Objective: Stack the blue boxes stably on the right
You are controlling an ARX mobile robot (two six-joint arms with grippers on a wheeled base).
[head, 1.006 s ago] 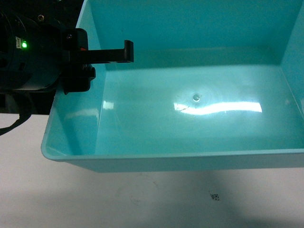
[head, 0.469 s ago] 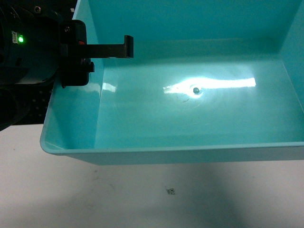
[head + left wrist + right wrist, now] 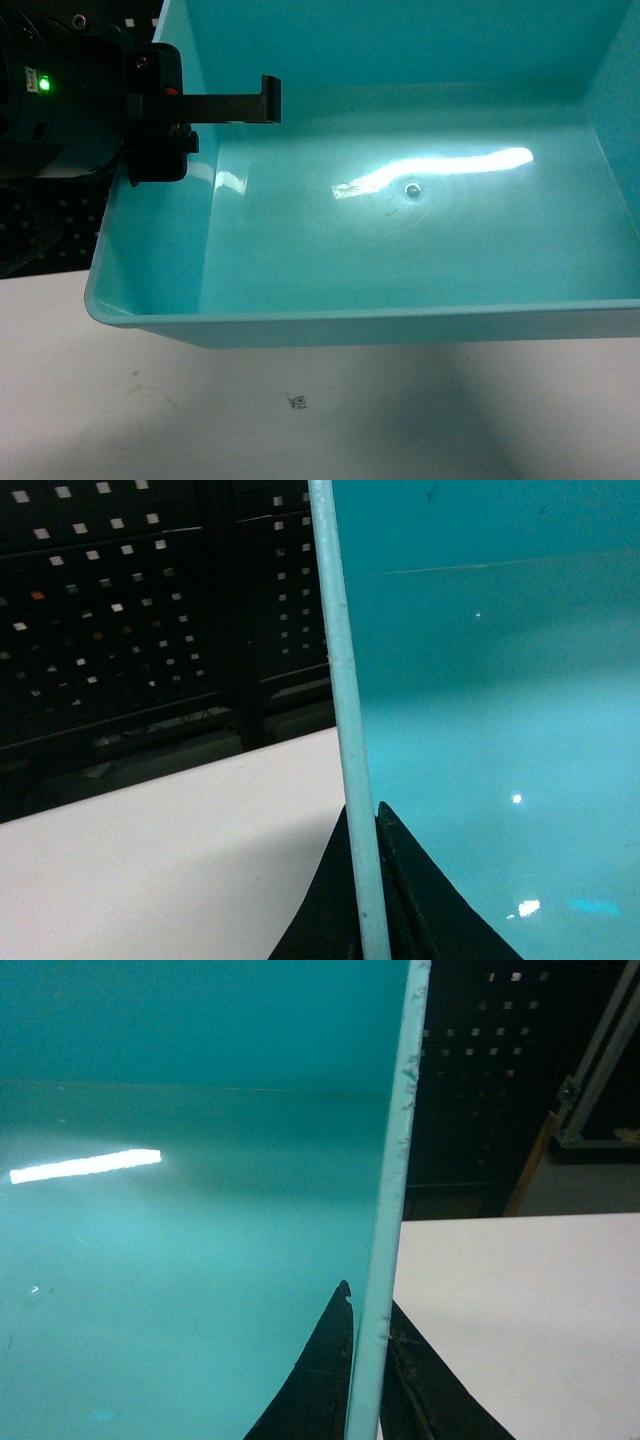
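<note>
Light turquoise smooth plastic tub above white table, left gripper clamping its left rim, right gripper clamping its right rim.

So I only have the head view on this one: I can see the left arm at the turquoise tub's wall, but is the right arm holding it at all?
Observer: Yes. In the right wrist view the right gripper has one dark finger on each side of the tub wall.
Operator: And the left, is it really pinched on?
Observer: The left wrist view shows the left gripper straddling the pale rim the same way, fingers against both faces.
Operator: Anything beyond the tub on the right?
Observer: A white table, then a dark perforated panel behind it.
</note>
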